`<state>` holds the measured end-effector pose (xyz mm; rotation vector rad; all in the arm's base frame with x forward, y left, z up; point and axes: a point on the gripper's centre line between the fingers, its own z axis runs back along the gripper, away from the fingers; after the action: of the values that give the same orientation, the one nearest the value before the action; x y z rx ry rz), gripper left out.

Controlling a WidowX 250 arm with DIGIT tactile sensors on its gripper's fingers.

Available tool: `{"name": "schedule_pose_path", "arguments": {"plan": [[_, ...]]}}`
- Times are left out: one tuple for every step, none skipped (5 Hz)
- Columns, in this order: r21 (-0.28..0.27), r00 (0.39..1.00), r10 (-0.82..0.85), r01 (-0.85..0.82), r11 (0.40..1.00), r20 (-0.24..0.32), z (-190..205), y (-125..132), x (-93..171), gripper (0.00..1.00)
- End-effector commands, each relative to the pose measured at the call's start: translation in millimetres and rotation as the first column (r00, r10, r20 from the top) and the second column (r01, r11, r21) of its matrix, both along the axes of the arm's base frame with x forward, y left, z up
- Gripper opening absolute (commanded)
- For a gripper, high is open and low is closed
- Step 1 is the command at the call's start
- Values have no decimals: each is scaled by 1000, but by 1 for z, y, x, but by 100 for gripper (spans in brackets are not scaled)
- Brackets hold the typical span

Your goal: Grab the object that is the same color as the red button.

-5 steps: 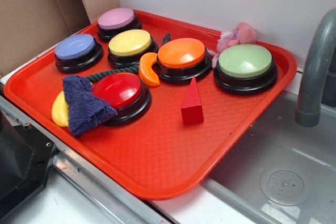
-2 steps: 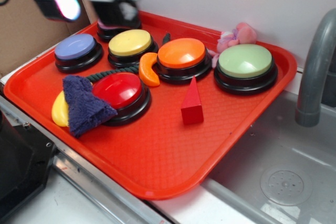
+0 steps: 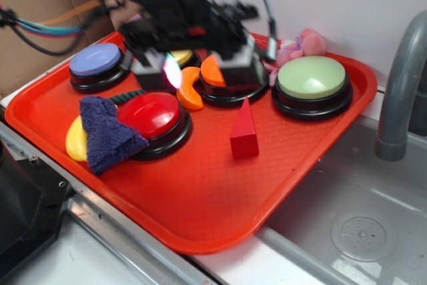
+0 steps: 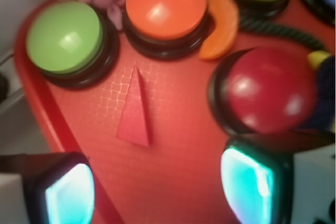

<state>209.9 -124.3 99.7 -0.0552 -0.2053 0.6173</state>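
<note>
We see the gripper (image 4: 157, 187) above the red tray (image 3: 200, 211), its two fingers (image 4: 65, 190) spread apart with nothing between them. In the wrist view the red wedge block (image 4: 135, 111) stands on the tray at about twelve o'clock from the gap, apart from both fingers. The red button (image 4: 270, 90) sits at three o'clock of the wedge, the orange button (image 4: 165, 3) at twelve, the green button (image 4: 65, 35) at ten.
</note>
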Motion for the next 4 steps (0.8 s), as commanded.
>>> {"name": "schedule_pose_path", "arguments": {"plan": [[10,995,95,-95,995,10,-45,2,40,100],[19,994,109,-108,994,-12,-67,6,44,100],[14,996,90,-90,996,-18,-74,9,44,100],[12,995,92,-93,996,27,-72,9,43,4]]}}
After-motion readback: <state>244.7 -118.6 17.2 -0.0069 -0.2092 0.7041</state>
